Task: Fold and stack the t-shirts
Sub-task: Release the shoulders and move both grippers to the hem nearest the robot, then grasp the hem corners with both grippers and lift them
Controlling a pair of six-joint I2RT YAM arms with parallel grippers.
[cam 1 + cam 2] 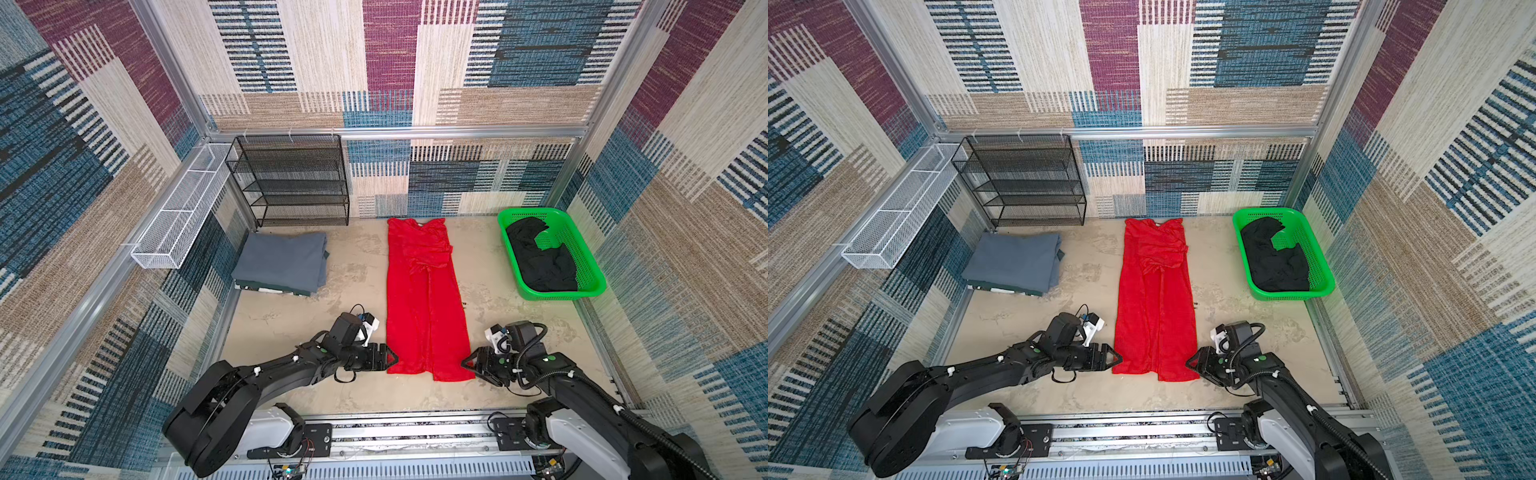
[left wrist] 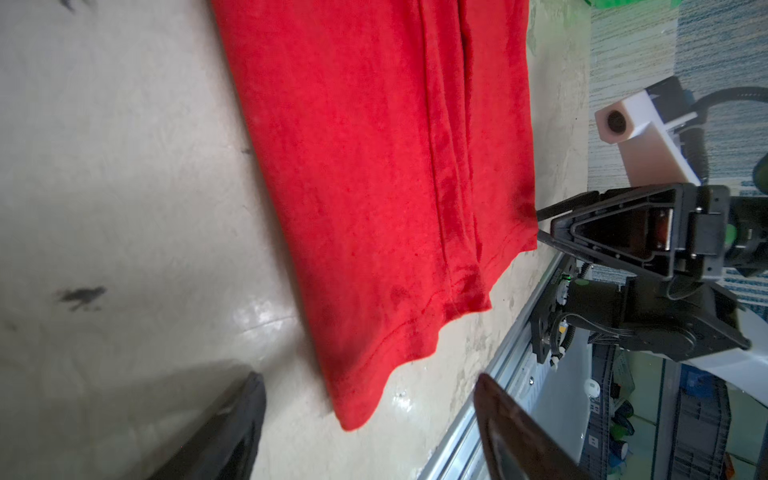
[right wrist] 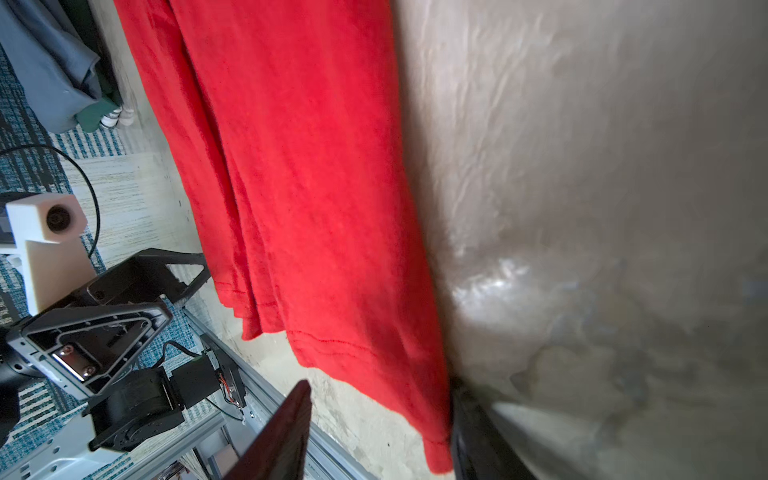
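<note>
**Fingers.** At the near edge of the tabletop point(image 1: 291, 324), both arms are reaching inward toward the near hem of the red t-shirt point(image 1: 424, 299).
- The left fingers point(image 1: 392, 358) are sitting just beside the hem's left corner. In the left wrist view they are standing wide apart with the corner of the cloth showing between them. They are gripping nothing.
- The right fingers point(image 1: 467, 365) are sitting at the hem's right corner. In the right wrist view they are standing apart, less widely, and the cloth corner is lying between them, close against one finger. A clear gap is showing on the other side, so the cloth is not clamped. Contact with the near finger cannot be determined.

**Red t-shirt.** It is lying flat at the middle of the tabletop, folded lengthwise into a narrow strip. The sleeves are turned inward and the collar is pointing at the far wall.

**Grey t-shirt** point(image 1: 280, 262). It is resting folded to the far left, on top of a dark green folded item point(image 1: 270, 289).

**Black t-shirt** point(image 1: 540, 262). It is lying crumpled inside the green basket point(image 1: 557, 294) at the far right.

**Background.** A black mesh rack point(image 1: 291, 178) is standing against the far wall, and a white wire basket point(image 1: 183, 208) is hanging along the left wall.
</note>
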